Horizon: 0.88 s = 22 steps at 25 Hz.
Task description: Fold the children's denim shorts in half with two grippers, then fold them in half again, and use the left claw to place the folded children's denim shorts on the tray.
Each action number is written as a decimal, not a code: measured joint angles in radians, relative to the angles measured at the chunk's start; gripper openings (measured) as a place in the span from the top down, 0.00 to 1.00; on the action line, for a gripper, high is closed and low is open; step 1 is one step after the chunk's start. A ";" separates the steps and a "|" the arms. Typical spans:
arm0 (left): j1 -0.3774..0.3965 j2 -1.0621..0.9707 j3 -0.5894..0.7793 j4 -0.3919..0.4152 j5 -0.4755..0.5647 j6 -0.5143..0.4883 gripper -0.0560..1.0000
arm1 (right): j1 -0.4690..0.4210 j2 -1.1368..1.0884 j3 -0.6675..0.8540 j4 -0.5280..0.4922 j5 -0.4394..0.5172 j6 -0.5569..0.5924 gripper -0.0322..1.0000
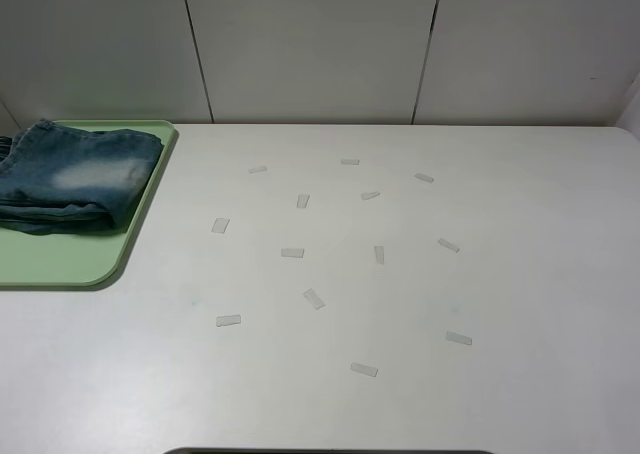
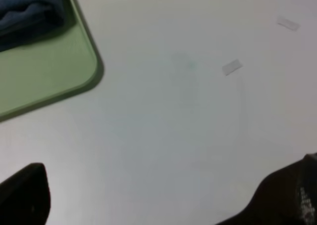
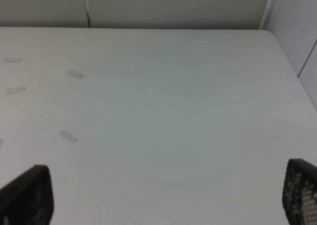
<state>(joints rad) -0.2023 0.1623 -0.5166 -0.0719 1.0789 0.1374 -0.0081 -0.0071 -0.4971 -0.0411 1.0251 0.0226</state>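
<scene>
White flat tabletop [image 1: 400, 394] lies nearest, bare save small pale tape strips [image 1: 314, 298] scattered centrally. Large pale-green rectangular plastic tray [image 1: 70, 259] sits at nine o'clock, bearing folded faded blue denim shorts [image 1: 75, 177]. Left gripper [image 2: 158, 200] and right gripper [image 3: 163, 195] each hover with jaws wide apart, holding nothing.

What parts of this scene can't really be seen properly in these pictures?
- Denim shorts: cut off by the high view's left edge; a blurred corner in the left wrist view.
- Tray: its left part runs out of the high view.
- Left claw and right claw: only dark fingertip edges show in the wrist views; absent from the high view.
- Tape strips: too small to show any markings.
</scene>
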 joint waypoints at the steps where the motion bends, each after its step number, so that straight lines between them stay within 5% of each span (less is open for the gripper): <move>1: 0.000 -0.027 0.015 0.005 -0.007 -0.013 0.01 | 0.000 0.000 0.000 0.000 0.000 0.000 0.29; 10: 0.070 -0.165 0.027 0.021 -0.010 -0.042 0.01 | 0.000 0.000 0.000 0.000 0.000 0.000 0.29; 22: 0.072 -0.165 0.027 0.020 -0.010 -0.042 0.01 | 0.000 0.000 0.000 0.004 0.000 0.000 0.29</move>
<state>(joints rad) -0.1298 -0.0026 -0.4895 -0.0516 1.0691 0.0955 -0.0081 -0.0071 -0.4971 -0.0367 1.0251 0.0226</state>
